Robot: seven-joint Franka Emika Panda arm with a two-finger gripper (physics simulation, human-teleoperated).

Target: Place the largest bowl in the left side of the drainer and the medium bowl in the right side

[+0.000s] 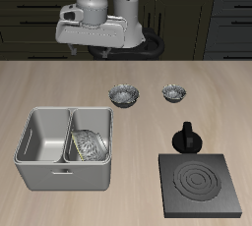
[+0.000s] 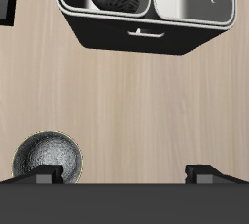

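While the gripper (image 1: 101,56) hangs empty above the table's far edge, fingers apart, the largest bowl (image 1: 89,144) lies in the drainer (image 1: 65,177); the medium bowl (image 1: 124,94) sits on the table beyond it.

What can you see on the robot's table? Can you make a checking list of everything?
Surface: pale wooden table, no spills seen.
Job's things: drainer has what looks like the largest bowl leaning in one compartment, the other compartment is empty; medium bowl sits on the table farther back.
Clutter: smallest bowl beside the medium bowl; black stove plate; the stove's round black knob just behind the plate.
Grippers: gripper open, holding nothing, up above the table.
Cables: nothing seen.
Surroundings: dark cabinets behind the table.
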